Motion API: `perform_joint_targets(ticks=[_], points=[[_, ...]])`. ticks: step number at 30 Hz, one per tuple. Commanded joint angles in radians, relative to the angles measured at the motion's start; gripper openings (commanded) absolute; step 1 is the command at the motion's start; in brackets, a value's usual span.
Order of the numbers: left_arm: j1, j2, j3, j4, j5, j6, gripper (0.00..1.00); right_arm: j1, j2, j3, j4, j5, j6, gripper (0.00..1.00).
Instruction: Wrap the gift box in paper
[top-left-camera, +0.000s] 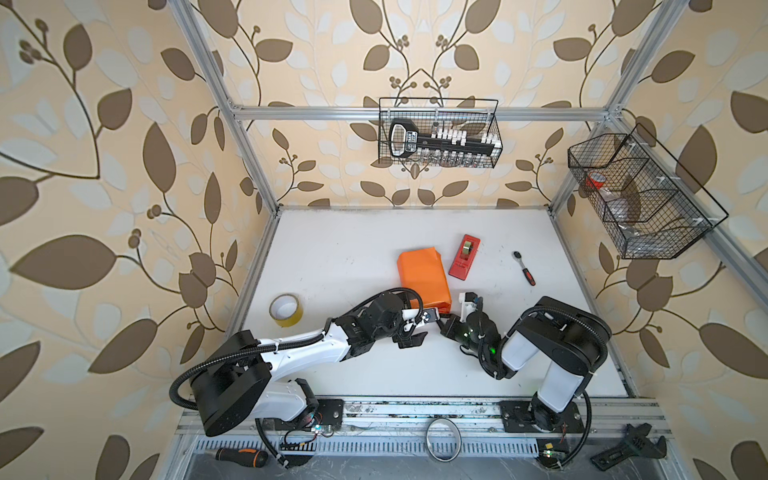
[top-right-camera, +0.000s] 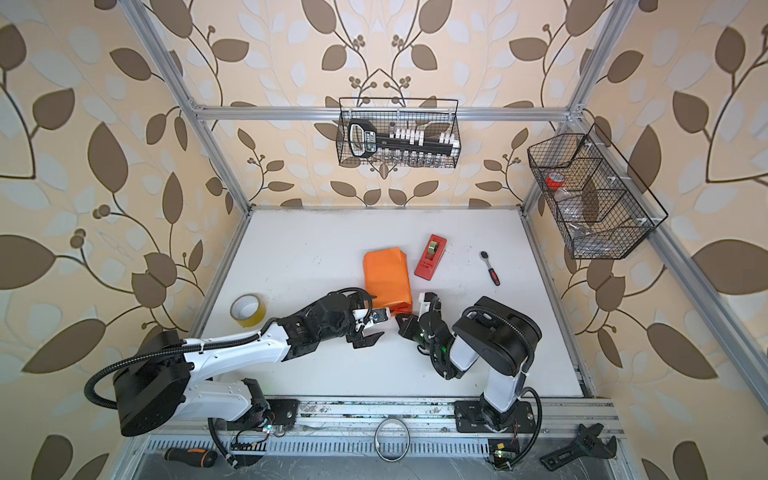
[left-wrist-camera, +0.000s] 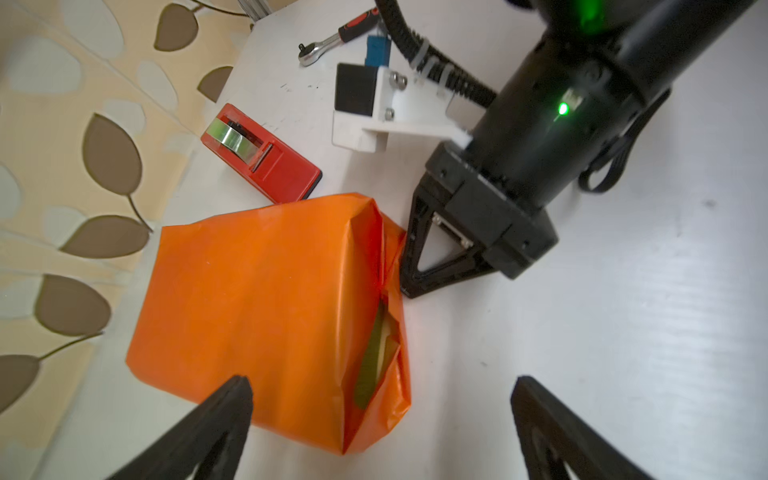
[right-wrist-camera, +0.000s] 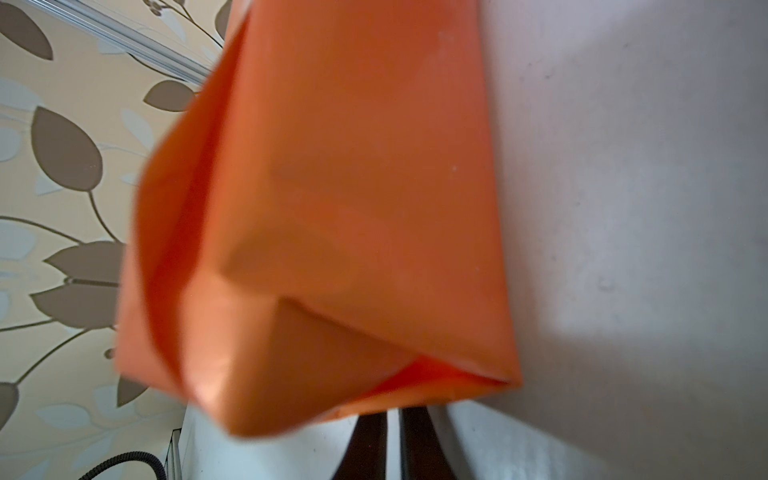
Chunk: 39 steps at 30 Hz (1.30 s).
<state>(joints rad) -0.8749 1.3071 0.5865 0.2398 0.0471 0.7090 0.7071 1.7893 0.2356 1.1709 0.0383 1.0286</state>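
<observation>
The gift box (left-wrist-camera: 368, 370), flat and green, shows only as a sliver inside the open end of the glossy orange paper (top-left-camera: 420, 274) wrapped round it, midway across the white table (top-left-camera: 332, 257). The left gripper (top-left-camera: 422, 326) stands spread wide at the wrapped box's 6 o'clock end, gripping nothing. The right gripper (left-wrist-camera: 409, 289), fingers pressed together, touches that end's fold from 5 o'clock. A red tape dispenser (top-left-camera: 464, 256) sits at the wrapped box's 2 o'clock.

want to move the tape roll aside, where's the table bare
Bare: the far-left table between the yellow tape roll, the back wall and the orange paper; also right of the ratchet. Crowded: the paper's near end, where left hand and right hand sit close, and by the tape dispenser.
</observation>
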Motion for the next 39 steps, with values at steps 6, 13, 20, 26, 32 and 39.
perform_joint_targets(ticks=[6, 13, 20, 26, 32, 39], points=[[0.031, 0.104, 0.012, 0.177, -0.059, 0.241, 0.99, 0.006, 0.019, -0.022, 0.026, 0.02, 0.017, 0.1], [0.034, 0.194, 0.019, 0.226, -0.026, 0.285, 0.99, 0.006, 0.016, -0.024, 0.024, 0.021, 0.014, 0.09], [0.034, 0.255, 0.023, 0.27, -0.023, 0.308, 0.99, 0.005, 0.019, -0.021, 0.025, 0.02, 0.015, 0.08], [0.034, 0.305, 0.025, 0.314, -0.063, 0.331, 0.99, 0.006, 0.022, -0.022, 0.024, 0.018, 0.015, 0.08], [0.035, 0.346, 0.027, 0.338, -0.086, 0.347, 0.99, 0.006, 0.018, -0.019, 0.021, 0.016, 0.015, 0.08], [0.034, 0.393, 0.04, 0.343, -0.113, 0.355, 0.99, 0.005, 0.013, -0.022, 0.019, 0.014, 0.014, 0.07]])
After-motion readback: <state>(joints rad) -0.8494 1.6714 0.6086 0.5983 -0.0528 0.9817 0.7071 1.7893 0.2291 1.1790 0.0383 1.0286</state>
